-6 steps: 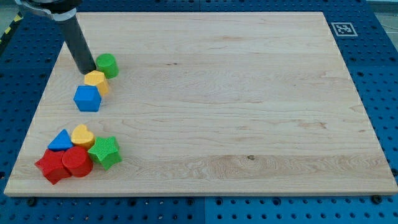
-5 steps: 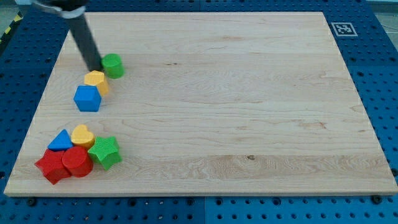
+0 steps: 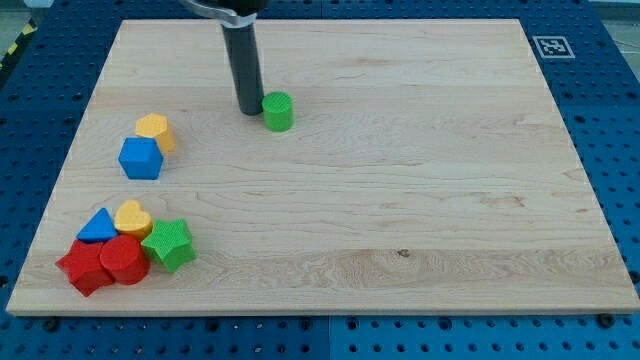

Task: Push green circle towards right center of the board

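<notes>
You've got my tip (image 3: 249,110) planted just to the view's left of the green circle (image 3: 278,111), touching it or as near as makes no difference, and that's the right side to be on for a shove toward the view's right. The circle sits in the upper half of the board (image 3: 420,200), left of the middle, out on open wood with nothing ahead of it. So call this under halfway: the circle is clear of the other blocks, but most of the width lies ahead, and it also wants to come down toward the view's bottom a little to land at right centre (it rides high at the moment). There are no fingers to report on here, only the straight rod, so nothing is apart, together or clamped; contact is a plain side push. Off to the view's left, the yellow block (image 3: 154,129) and the blue cube (image 3: 140,158) sit touching each other, well apart from the action. Down in the bottom-left corner the cluster waits: blue triangle (image 3: 98,226), yellow heart (image 3: 132,216), green star (image 3: 168,244) and two red blocks (image 3: 105,262), all bunched together. My read: keep the push going right, angling slightly downward, and watch that the round block doesn't roll off the tip.
</notes>
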